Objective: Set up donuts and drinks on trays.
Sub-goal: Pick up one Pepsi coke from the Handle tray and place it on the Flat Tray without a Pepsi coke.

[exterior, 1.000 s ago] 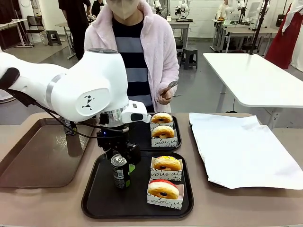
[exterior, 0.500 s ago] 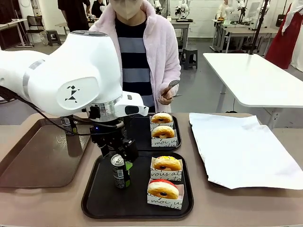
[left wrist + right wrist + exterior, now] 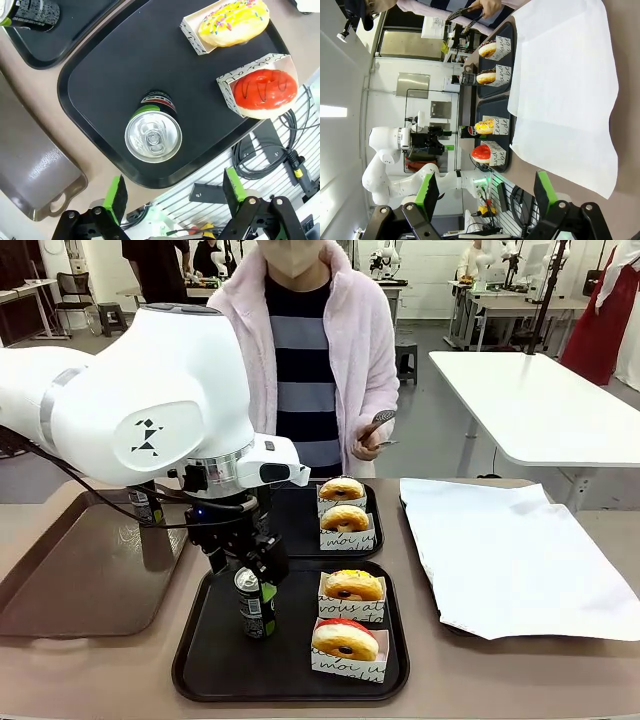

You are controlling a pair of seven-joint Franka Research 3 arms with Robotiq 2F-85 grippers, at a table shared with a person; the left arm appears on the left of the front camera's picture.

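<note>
The left gripper (image 3: 172,192) is seen with jaws spread wide, held above a drink can (image 3: 153,134) standing upright on the near black tray (image 3: 210,660), beside a yellow-iced donut (image 3: 354,585) and a red-iced donut (image 3: 345,638). The right gripper (image 3: 485,190) is likewise spread, empty, short of the white paper (image 3: 570,95).

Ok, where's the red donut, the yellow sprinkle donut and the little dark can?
red-iced ring donut (image 3: 264,91): left wrist view, on its icing.
yellow-iced sprinkled donut (image 3: 233,21): left wrist view, on its icing.
slim dark can (image 3: 153,136): left wrist view, on its silver top.
</note>
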